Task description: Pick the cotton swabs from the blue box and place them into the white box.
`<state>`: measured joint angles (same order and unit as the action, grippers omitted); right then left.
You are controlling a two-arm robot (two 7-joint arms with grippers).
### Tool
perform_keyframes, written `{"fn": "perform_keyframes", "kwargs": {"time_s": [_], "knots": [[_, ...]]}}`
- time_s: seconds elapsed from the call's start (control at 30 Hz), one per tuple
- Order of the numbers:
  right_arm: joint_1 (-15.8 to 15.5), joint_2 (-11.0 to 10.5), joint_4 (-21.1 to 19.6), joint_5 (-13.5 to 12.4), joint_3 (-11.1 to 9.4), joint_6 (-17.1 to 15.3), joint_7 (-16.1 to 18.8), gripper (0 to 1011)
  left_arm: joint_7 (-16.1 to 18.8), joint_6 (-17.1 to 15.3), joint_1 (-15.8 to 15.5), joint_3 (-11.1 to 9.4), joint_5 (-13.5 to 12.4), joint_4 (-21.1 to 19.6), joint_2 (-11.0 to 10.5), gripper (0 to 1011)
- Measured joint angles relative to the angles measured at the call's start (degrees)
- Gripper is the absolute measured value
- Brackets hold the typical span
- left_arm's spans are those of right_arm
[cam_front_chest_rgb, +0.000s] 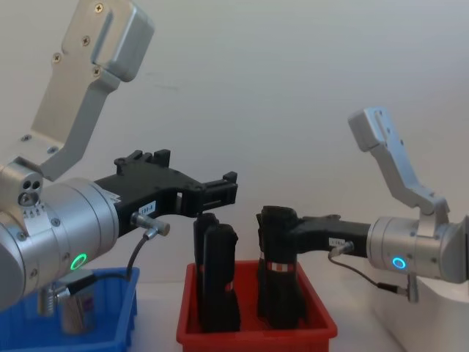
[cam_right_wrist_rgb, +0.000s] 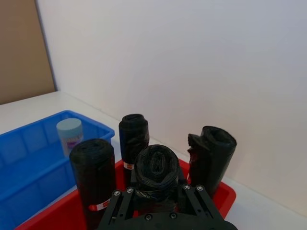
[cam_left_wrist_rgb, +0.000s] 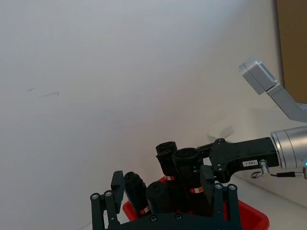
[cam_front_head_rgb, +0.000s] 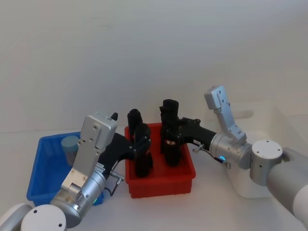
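Nearest the robot on its left, the blue box (cam_front_head_rgb: 36, 163) holds a jar of cotton swabs (cam_front_head_rgb: 70, 144). The jar stands upright against the far wall of the box, its pale lid just above the rim. It sits low, well back from the left fingers and off to their outer side, not between them.

The jar looks light and rigid, a small clear plastic cylinder with smooth walls that are likely slippery. The swabs inside should not shift much while the lid is on. A hold across the body just under the lid, taken from above, seems best, with gentle pressure because thin plastic can flex or pop free. It carries a small label with purplish print that is too small to read.

The left gripper (cam_front_chest_rgb: 226, 188) hangs with its fingers spread and empty, above and in front of the nearer black rolls in the red bin (cam_front_head_rgb: 161, 185).

The right gripper (cam_front_chest_rgb: 293, 235) reaches in from the other side, and its fingers appear closed round a black roll (cam_front_chest_rgb: 277, 257), gripping it near its top. The cotton swabs are far from these fingers, beyond the red bin.

The rolls wear red-and-white bands low down, and both grippers carry small white tags. None of this writing can be made out.

Farthest to the right, behind the right arm, the white box (cam_front_head_rgb: 269, 115) sits on the table (cam_front_head_rgb: 211, 202). What it holds cannot be told.
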<state>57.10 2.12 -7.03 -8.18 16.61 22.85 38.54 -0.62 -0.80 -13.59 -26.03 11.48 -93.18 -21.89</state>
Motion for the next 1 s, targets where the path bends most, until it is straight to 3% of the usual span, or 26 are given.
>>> {"fn": "perform_keyframes", "kwargs": {"time_s": [0.2, 0.3, 0.33, 0.37, 0.47, 0.53, 0.57, 0.8, 1.0], "knots": [[-0.9, -0.7, -3.4, -0.3, -1.1, 0.9, -1.6, 367, 0.0, 0.0, 0.0, 0.0, 0.0, 0.0, 0.0, 1000], [-3.8, -1.7, -10.0, -0.4, -1.7, -0.8, -3.0, 358, 0.0, 0.0, 0.0, 0.0, 0.0, 0.0, 0.0, 999], [-5.8, -2.3, -14.4, -0.5, -2.0, -2.3, -3.9, 355, 0.0, 0.0, 0.0, 0.0, 0.0, 0.0, 0.0, 999], [-5.8, -2.3, -14.4, -0.5, -2.0, -2.3, -3.9, 355, 0.0, 0.0, 0.0, 0.0, 0.0, 0.0, 0.0, 999], [-10.1, -3.7, -24.2, -0.9, -2.7, -5.5, -6.0, 355, 0.0, 0.0, 0.0, 0.0, 0.0, 0.0, 0.0, 1000], [-11.4, -4.1, -27.2, -1.1, -2.9, -6.6, -6.8, 355, 0.0, 0.0, 0.0, 0.0, 0.0, 0.0, 0.0, 1000], [-13.1, -4.6, -30.9, -1.3, -3.1, -7.7, -7.7, 355, 0.0, 0.0, 0.0, 0.0, 0.0, 0.0, 0.0, 1000], [-19.0, -6.5, -44.2, -2.0, -4.0, -11.8, -11.8, 355, 0.0, 0.0, 0.0, 0.0, 0.0, 0.0, 0.0, 999], [-23.1, -7.9, -53.2, -2.1, -4.8, -15.0, -16.3, 355, 0.0, 0.0, 0.0, 0.0, 0.0, 0.0, 0.0, 1000]]}}
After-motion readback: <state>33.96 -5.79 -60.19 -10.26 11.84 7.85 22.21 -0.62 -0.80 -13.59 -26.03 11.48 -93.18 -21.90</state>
